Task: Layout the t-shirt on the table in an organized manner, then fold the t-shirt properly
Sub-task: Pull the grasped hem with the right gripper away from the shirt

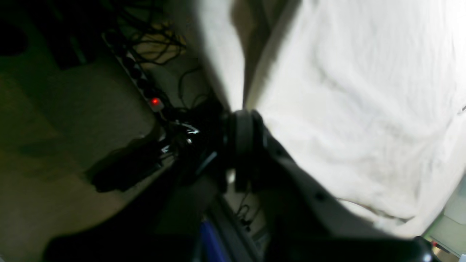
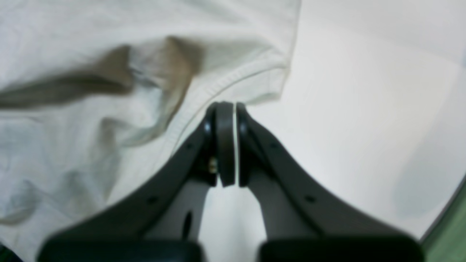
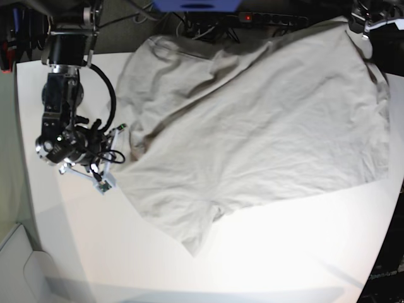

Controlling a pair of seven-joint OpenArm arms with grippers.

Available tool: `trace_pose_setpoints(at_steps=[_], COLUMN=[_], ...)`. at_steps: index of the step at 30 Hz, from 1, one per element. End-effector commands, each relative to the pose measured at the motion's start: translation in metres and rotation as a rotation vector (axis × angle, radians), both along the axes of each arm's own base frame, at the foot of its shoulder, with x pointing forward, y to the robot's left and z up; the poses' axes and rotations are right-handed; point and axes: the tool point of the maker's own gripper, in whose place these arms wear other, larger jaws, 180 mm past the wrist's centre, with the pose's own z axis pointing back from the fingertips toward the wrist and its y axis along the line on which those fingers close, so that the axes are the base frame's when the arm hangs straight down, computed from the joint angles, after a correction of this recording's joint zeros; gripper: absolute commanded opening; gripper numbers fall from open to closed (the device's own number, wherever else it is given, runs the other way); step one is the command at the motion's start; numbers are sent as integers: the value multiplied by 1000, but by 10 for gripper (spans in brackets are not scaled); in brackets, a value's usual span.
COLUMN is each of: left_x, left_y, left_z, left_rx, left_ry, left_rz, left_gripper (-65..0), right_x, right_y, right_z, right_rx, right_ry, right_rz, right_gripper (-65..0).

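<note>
Spreading the wrinkled light grey-beige cotton t-shirt (image 3: 265,120) across the matte white tabletop (image 3: 265,252), we have only the left hand pinching it: the right hand (image 2: 230,109) at centre frame is shut and empty above a ribbed hem, the left hand (image 1: 243,116) grips an edge. Next, we judge, the left hand lets go of its edge.

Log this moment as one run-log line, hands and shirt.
phase: layout | right hand: shut, empty | left hand: shut on t-shirt | shirt: spread, wrinkled, on table | fold: not started

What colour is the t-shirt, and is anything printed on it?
Plain light grey-beige t-shirt, no print visible; the base view shows it best.
</note>
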Motion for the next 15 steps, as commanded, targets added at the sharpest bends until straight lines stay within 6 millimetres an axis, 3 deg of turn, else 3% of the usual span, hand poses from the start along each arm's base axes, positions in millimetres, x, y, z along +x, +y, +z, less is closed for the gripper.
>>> trace_pose_setpoints(at_steps=[1, 4, 11, 15], left_x=[5, 6, 7, 7], left_y=[0, -1, -2, -3], left_z=[5, 4, 7, 7], left_rx=[-31, -34, -37, -39], left_ry=[-25, -27, -37, -36], left_rz=[26, 28, 25, 24], left_gripper=[-646, -646, -646, -645], right_x=[11, 5, -9, -8], right_y=[2, 14, 71, 76], right_z=[13, 7, -5, -9], right_rx=[16, 40, 90, 113], right_ry=[-45, -27, 5, 5], right_rz=[-8, 0, 116, 120], right_gripper=[-650, -650, -650, -650])
